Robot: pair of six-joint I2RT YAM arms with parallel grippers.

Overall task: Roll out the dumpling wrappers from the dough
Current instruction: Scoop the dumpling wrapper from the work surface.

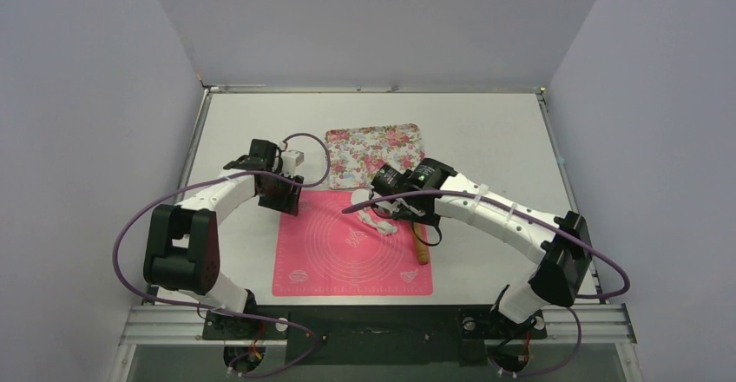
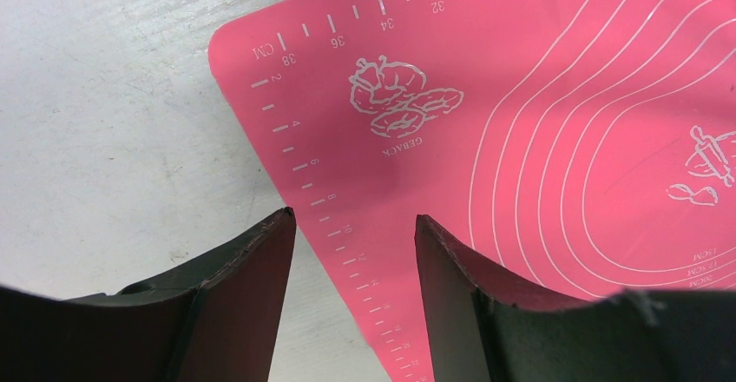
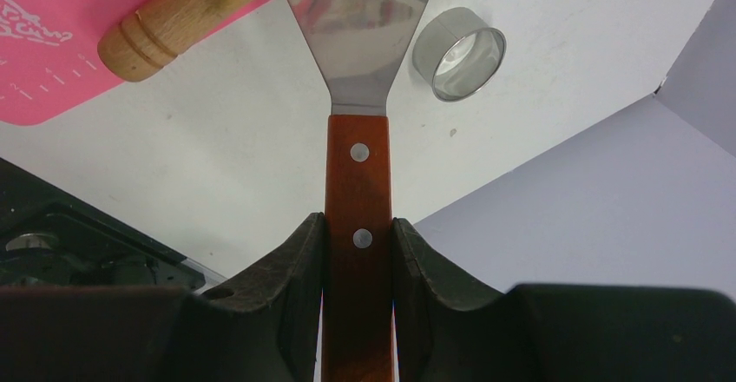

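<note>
The right hand [image 3: 358, 223] clamps the red wooden handle of a metal spatula [image 3: 358, 35], with a rolling pin [image 3: 174, 17] end at upper left and a ring cutter [image 3: 458, 54] at upper right of its view. The left hand [image 2: 351, 226] hangs open over the corner of a pink mat [image 2: 521, 95]. White dough [image 1: 380, 223] lies mid-frame in the top view, on the mat's upper right.

A robot laboratory cell: plain lilac partition walls [image 1: 87, 95] close around a white tabletop [image 1: 495, 130], and white-and-black robot arms [image 1: 490, 213] stand bolted on a silver aluminium rail [image 1: 165, 323] at its near edge.
</note>
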